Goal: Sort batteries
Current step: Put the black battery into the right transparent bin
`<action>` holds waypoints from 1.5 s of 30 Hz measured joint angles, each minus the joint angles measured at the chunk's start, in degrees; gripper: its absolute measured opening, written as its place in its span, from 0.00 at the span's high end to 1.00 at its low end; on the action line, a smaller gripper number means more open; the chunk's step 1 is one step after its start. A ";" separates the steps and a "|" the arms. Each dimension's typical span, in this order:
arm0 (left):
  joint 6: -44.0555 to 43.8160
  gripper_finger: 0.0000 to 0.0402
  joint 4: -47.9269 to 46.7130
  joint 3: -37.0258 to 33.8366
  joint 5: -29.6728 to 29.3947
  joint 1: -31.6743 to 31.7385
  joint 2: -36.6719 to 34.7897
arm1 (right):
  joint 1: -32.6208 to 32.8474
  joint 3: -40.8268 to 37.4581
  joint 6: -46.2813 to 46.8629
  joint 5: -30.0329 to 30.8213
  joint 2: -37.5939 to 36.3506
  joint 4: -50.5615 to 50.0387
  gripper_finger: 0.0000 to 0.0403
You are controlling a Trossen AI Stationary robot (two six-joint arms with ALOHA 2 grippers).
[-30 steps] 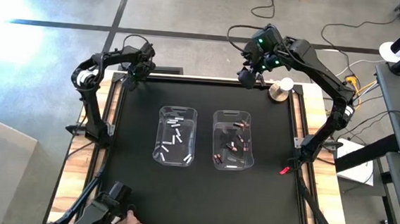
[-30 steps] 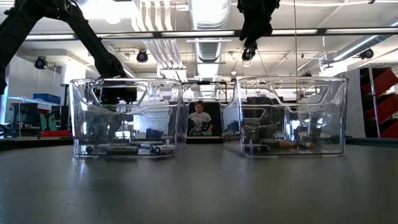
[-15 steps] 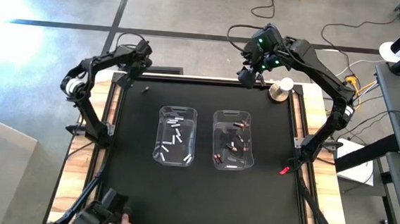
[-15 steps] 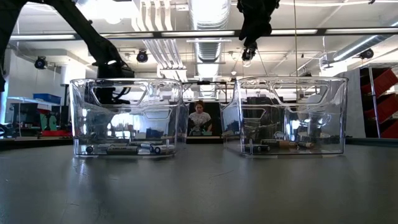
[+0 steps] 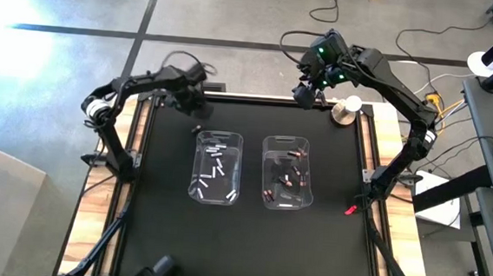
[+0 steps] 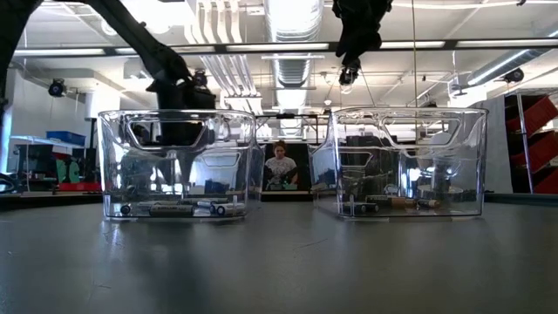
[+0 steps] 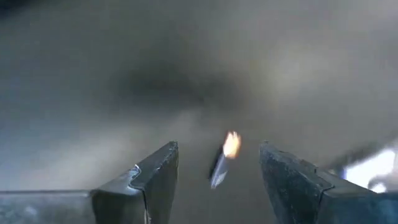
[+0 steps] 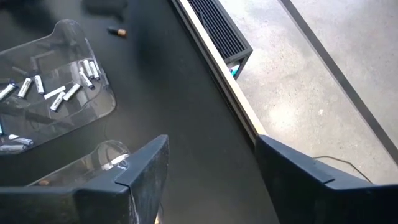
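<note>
Left hand has swung in from the tabletop's back-left corner over the last second and is still moving, at about bin-rim height, above the loose battery, which lies on the mat just behind the left bin's far rim. Half a second ago that battery lay farther back-left, near the corner; now it sits close to the bin, so it seems to have been nudged or rolled as the arm came across.

Left wrist view: loose battery, dark with a copper end, lies below the two spread fingers, untouched. The hand is open and above it.

Bins: left bin holds the white batteries; right bin holds the dark copper-ended batteries. Low view confirms cells on both floors.

Right hand parks high over the back edge behind the right bin, unmoved across the three moments, fingers apart and empty in its own wrist view.

Judgement: sorting nearly finished; this stray looks like the last one on the mat. Being copper-ended, it belongs in the right bin, not the one beside it. Next step is likely a descent and pinch.
</note>
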 joint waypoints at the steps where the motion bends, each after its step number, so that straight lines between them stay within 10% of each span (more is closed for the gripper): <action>1: 2.76 0.50 -0.68 -0.42 0.08 -1.65 0.12 | 0.00 0.00 -0.01 0.00 0.00 0.03 0.42; 17: 11.54 0.50 6.15 -5.15 7.45 -12.20 2.07 | 0.01 0.00 2.05 0.00 0.00 -0.09 0.43; 30: 15.28 0.50 3.23 7.62 7.34 -12.19 2.00 | 0.01 0.00 1.74 -0.02 0.42 0.31 0.39; 45: 37.68 0.63 -2.94 4.20 16.96 -7.34 1.61 | 0.05 0.00 5.69 -0.07 1.27 -2.78 0.43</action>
